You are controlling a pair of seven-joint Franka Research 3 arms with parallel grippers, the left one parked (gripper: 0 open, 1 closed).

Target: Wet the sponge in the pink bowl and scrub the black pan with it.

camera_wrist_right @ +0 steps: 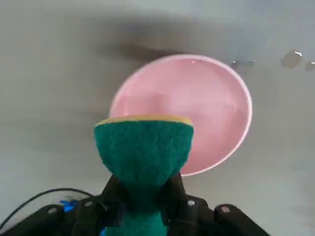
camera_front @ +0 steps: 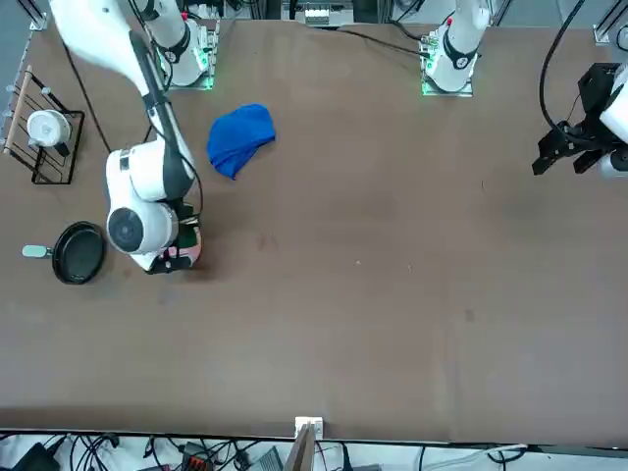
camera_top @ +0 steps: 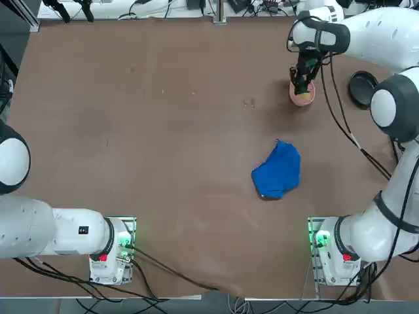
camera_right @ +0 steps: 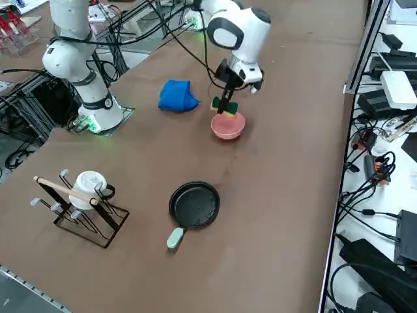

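Note:
My right gripper is shut on the sponge, squeezing its middle so the dark green face bulges, with a thin yellow layer along the far edge. The sponge hangs just above the pink bowl, clear of its inside. From overhead the gripper covers much of the bowl. The black pan lies flat on the table to the robot's right of the bowl, its pale handle pointing away from the bowl. The pan is partly hidden by the arm overhead.
A crumpled blue cloth lies between the bowl and the right arm's base. A wire rack with a white mug stands at the table's right edge, nearer the robot's bases than the pan. Cables trail along the arm near the bowl.

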